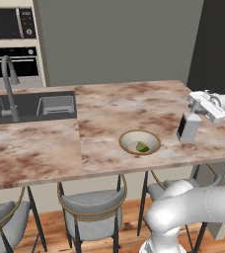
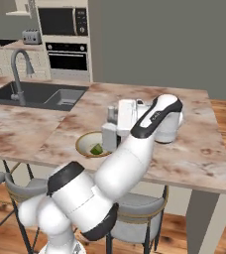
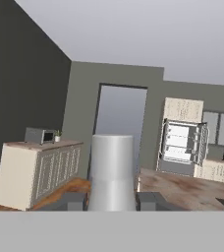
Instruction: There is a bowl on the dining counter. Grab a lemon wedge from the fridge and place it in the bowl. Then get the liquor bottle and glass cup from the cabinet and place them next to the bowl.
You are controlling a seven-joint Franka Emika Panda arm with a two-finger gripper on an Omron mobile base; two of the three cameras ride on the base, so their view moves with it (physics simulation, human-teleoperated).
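My gripper (image 1: 193,113) is shut on the liquor bottle (image 1: 188,128), a pale squarish bottle held upright by its upper part, low over the dining counter (image 1: 109,106) near its right end. In the hand view the bottle (image 3: 112,170) stands between my two dark fingertips (image 3: 73,201). The bowl (image 1: 126,139) sits on the counter just left of the bottle, with the green lemon wedge (image 1: 142,147) inside it. From the right base view the bottle (image 2: 109,137) is beside the bowl (image 2: 84,144) and wedge (image 2: 96,148), partly behind my forearm. Whether the bottle's base touches the counter I cannot tell.
A dark sink (image 1: 35,106) and tall grey tap (image 1: 8,84) occupy the counter's left part. Grey stools (image 1: 92,207) stand under its near edge. Built-in ovens (image 1: 13,54) are on the back wall. Bare counter lies behind and right of the bowl.
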